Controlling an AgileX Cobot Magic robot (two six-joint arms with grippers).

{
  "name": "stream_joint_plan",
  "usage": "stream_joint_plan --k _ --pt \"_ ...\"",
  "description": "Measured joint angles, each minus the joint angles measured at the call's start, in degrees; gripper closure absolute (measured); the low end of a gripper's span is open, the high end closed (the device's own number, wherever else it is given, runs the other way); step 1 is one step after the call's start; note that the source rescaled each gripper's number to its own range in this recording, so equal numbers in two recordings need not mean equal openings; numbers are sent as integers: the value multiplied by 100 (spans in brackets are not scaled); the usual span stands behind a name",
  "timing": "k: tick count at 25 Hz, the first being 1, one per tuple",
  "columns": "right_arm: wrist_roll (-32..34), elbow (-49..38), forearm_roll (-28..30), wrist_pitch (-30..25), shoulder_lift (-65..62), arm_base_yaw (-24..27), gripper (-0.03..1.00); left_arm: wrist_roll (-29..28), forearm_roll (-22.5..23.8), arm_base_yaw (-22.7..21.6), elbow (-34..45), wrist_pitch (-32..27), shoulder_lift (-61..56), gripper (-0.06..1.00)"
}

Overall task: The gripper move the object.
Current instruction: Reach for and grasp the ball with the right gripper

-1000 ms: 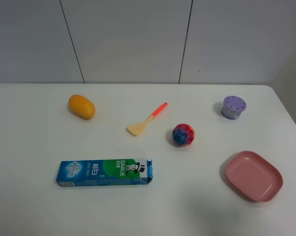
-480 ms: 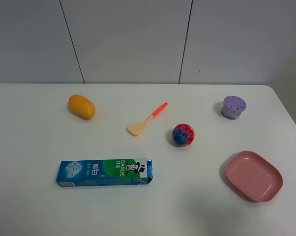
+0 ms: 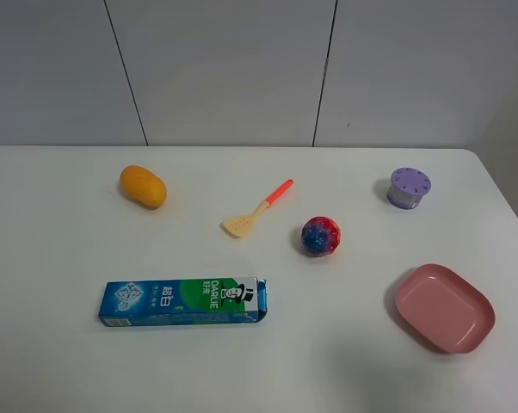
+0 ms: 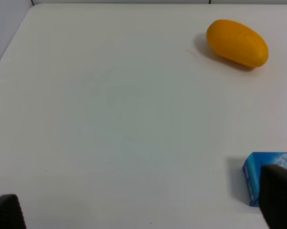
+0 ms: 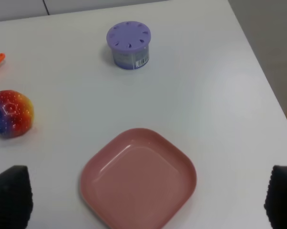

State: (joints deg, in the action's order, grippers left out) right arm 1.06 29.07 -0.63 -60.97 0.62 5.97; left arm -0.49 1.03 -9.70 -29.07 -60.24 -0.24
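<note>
We see L gripper (image 4: 142,206) spread wide, empty, over desk (image 3: 61,249) nr left edge, mango (image 3: 143,187) ahead. Ball (image 3: 321,236) sits mid-desk, slightly twd right edge, alone. R gripper (image 5: 146,196) also spread, empty, above pink dish (image 3: 444,308) nr front-right corner.

Pink dish (image 5: 138,176) sits between the wide-apart fingertips of the right gripper (image 5: 146,198) — mottled ball (image 5: 11,113) near it, not touching; purple lidded container (image 5: 128,44) farther off — all on white table (image 5: 215,86).

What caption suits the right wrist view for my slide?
Open right pincer framing the pink dish, mottled ball and purple container on the white table.
</note>
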Motion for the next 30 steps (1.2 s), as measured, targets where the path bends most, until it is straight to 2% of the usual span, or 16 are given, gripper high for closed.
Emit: stream_joint_plan --k 5,15,23,30 --pt "-45 373 -142 -157 961 0 -3 0 0 0 0 0 0 -6" --pt "-737 2509 -662 -391 3641 0 -3 -5 0 0 0 0 0 -6" --pt "-971 4222 -708 -837 5766 0 -3 -5 0 0 0 0 0 -6" --pt "-1012 4970 -1012 -850 6957 0 -3 -5 0 0 0 0 0 -6"
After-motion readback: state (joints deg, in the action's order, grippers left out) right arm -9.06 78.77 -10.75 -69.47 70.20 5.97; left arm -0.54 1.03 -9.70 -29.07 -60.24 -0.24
